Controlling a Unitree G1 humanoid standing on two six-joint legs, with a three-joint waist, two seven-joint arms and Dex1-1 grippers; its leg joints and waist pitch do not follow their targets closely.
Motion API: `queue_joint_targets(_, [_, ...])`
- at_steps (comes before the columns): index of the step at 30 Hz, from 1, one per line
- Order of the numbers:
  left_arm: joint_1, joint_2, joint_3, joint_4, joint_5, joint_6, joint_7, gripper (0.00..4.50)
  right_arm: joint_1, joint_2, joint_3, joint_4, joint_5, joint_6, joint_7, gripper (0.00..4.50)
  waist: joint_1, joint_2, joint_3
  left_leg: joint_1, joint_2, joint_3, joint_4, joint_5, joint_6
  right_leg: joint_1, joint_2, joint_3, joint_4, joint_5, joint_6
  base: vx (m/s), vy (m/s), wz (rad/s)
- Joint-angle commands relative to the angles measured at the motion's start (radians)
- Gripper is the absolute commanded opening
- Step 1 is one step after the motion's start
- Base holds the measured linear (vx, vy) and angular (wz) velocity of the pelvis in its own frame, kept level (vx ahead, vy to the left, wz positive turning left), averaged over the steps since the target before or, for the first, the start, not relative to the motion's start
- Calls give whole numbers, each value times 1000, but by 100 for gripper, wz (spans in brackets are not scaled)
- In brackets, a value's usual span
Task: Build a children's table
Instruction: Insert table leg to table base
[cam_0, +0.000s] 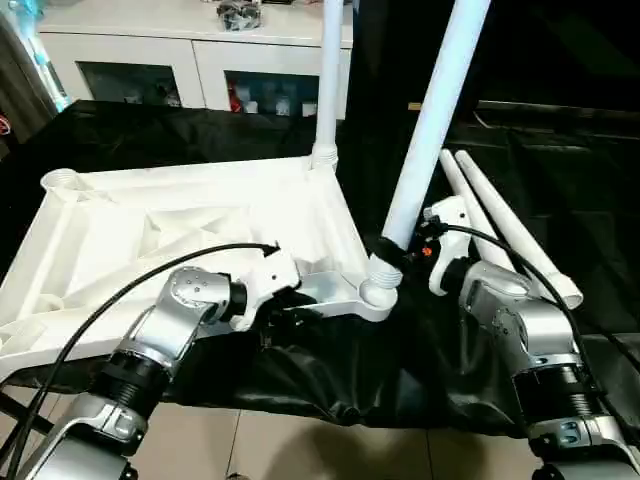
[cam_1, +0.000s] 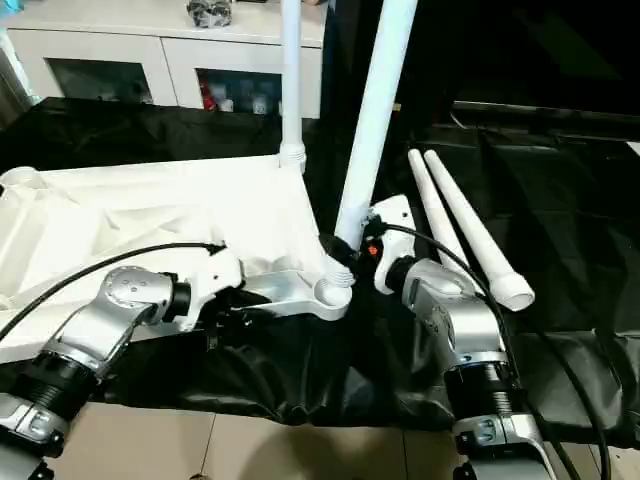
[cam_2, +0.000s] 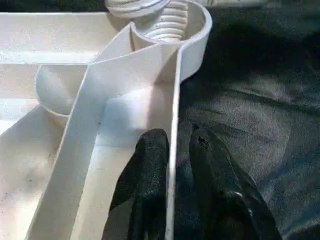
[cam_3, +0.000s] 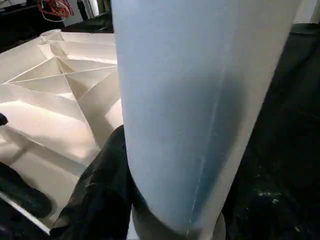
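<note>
Tabletop (cam_0: 190, 225) lies left of two loose legs (cam_0: 505, 225), cabinet (cam_0: 190, 55) behind.

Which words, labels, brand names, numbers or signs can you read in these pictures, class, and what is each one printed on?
None can be read. The tabletop, the upright legs and the two loose legs are plain white. Small items behind the cabinet glass doors are too small to show any text.
</note>
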Motion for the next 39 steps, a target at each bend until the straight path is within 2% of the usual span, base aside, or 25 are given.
queue_joint_targets(1, [-23,-6,7,26,-15,-6,-18,56,-10,-3,9,-20,2,4,10,189,-1,-5,-72,12,21,-4,-67,-202,8,50,-73,49,-80,-288,-166,0,0,0])
queue_joint_targets(2, [-23,-6,7,26,-15,-6,-18,56,-10,-3,9,-20,2,4,10,189,0,-5,-73,12,20,-4,-67,-201,9,51,-73,49,-80,-289,-165,0,0,0])
queue_joint_targets(3, [-25,-8,8,30,-15,-7,-20,21,-10,-4,9,-21,1,5,12,189,0,-6,-73,11,21,-4,-67,-198,9,51,-73,50,-79,-285,-166,0,0,0])
queue_joint_targets(8, [-34,-6,2,37,-16,3,-27,9,-13,-8,11,-17,0,5,18,189,-1,-3,-74,10,21,-5,-68,-194,10,53,-74,50,-77,-269,-173,0,0,0])
queue_joint_targets(11, [-34,-6,1,41,-14,3,-30,3,-13,-8,13,-17,-1,6,19,189,-4,-5,-73,10,21,-4,-67,-195,11,53,-73,49,-77,-262,-177,0,0,0])
queue_joint_targets(12, [-29,1,-7,43,-2,-2,-39,3,-12,-7,16,-18,-2,7,23,189,-3,-9,-73,10,21,-4,-67,-195,13,53,-74,49,-78,-276,-174,0,0,0])
queue_joint_targets(13, [-28,6,-11,47,8,-9,-37,0,-12,-5,18,-17,-3,7,24,189,-3,-7,-72,10,21,-5,-68,-193,13,53,-75,49,-79,-282,-172,0,0,0])
queue_joint_targets(16, [-23,18,-27,50,32,-28,-35,0,-13,-6,33,-12,-8,14,41,189,-6,-7,-72,10,22,-5,-68,-197,13,52,-74,49,-79,-285,-168,0,0,0])
queue_joint_targets(18, [-20,26,-40,48,51,-34,-33,0,-13,-12,40,-13,-9,20,54,189,-8,-12,-71,10,22,-5,-69,-207,12,51,-74,49,-81,-303,-164,0,0,0])
queue_joint_targets(19, [-19,30,-46,46,61,-37,-30,0,-14,-14,42,-12,-9,22,60,189,-8,-10,-70,11,22,-5,-69,-214,12,50,-75,49,-83,-316,-160,0,0,0])
queue_joint_targets(20, [-17,30,-45,44,65,-35,-22,0,-17,-16,42,-10,-9,23,64,189,-9,-17,-70,10,23,-6,-71,-216,10,50,-75,48,-82,-327,-156,0,0,0])
queue_joint_targets(22, [-18,25,-38,43,62,-30,-11,0,-25,-17,42,1,-10,19,69,189,-10,-14,-69,13,24,-6,-70,-223,8,48,-75,49,-84,-339,-154,0,0,0])
queue_joint_targets(24, [-19,24,-36,43,58,-30,-12,0,-30,-17,42,10,-11,16,72,189,-11,-15,-69,13,23,-6,-70,-229,6,47,-76,49,-85,-346,-153,0,0,0])
queue_joint_targets(25, [-16,24,-29,36,44,-18,-20,0,-33,-16,46,14,-8,21,81,189,-11,-21,-70,13,23,-6,-70,-231,6,47,-76,48,-84,-351,-153,0,0,0])
queue_joint_targets(27, [-15,23,-26,34,39,-15,-22,0,-35,-15,48,15,-6,24,86,189,-10,-19,-69,13,24,-6,-70,-231,6,46,-76,49,-85,-353,-153,0,0,0])
queue_joint_targets(29, [-13,26,-22,25,21,18,-41,0,-33,-18,69,21,-10,34,106,189,-10,-23,-71,11,24,-6,-70,-216,8,48,-76,49,-81,-323,-159,0,0,0])
queue_joint_targets(33, [-15,31,-21,18,23,55,-36,0,-25,-30,100,26,-28,58,125,189,-11,-22,-71,11,24,-5,-70,-210,9,49,-75,49,-78,-294,-173,0,0,0])
queue_joint_targets(39, [-16,40,-17,17,27,63,-29,0,-23,-38,110,30,-38,75,124,189,-17,-25,-69,13,25,-8,-74,-245,-2,46,-75,48,-85,-351,-152,0,0,0])
